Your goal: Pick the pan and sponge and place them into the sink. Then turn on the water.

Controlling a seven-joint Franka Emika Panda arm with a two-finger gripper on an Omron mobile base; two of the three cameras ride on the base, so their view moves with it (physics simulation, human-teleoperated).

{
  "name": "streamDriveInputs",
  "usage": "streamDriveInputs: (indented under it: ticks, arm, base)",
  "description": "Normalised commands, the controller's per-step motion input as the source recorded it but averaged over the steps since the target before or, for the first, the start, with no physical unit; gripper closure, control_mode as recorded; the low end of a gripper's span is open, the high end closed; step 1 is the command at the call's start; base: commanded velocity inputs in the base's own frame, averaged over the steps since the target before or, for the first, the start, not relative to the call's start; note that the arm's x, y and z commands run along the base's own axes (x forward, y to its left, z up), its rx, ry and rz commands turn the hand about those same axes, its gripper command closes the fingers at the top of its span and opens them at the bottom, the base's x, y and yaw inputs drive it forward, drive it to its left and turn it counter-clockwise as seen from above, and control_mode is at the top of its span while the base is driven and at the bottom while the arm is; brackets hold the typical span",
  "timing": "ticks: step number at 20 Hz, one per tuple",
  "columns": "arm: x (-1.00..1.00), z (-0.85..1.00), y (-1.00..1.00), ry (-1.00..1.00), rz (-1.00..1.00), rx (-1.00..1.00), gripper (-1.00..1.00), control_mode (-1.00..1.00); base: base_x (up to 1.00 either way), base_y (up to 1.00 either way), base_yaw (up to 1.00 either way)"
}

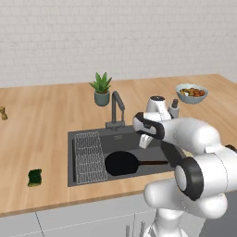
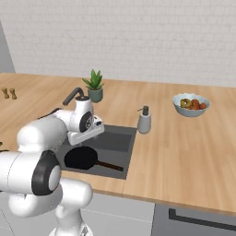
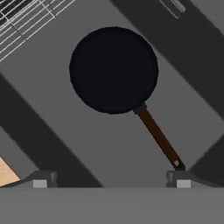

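1. Here, at far left, the sponge [image 1: 34, 177] lies flat on the bench [image 1: 41, 125], well apart from the sink [image 1: 71, 157] and near the bench's front edge; its long axis cannot be told.
2. The wire rack [image 1: 89, 156] fills the sink's left side.
3. Beside the rack, the pan [image 1: 121, 163] rests flat on the basin floor, its handle [image 1: 153, 162] running rightward along the sink's length.
4. The faucet [image 1: 116, 107] stands behind the basin; no stream shows.
5. The gripper [image 1: 145, 140] hangs over the sink's right part, above the handle end, jaws wide and empty; in the hand view that end lines up with the right fingertip.
6. Judged next target: the sponge, leftward and toward the front across pan and rack. The bare bench around it leaves open room, but the front edge is close.
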Motion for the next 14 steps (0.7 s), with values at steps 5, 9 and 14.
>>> streamDriveInputs:
  ticks: [5,9,14]
  arm:
    - [-0.12,0.08,-0.23,0.05,-0.37,0.0,-1.0,-1.0]
    - [0.0,0.0,-0.07,0.0,-0.01,0.03,-1.0,-1.0]
    - [-0.09,0.06,0.15,0.0,-0.07,0.11,-1.0,-1.0]
  base:
    - [0.0,0.0,0.0]
    - [0.0,0.0,0.0]
    - [0.0,0.0,0.0]
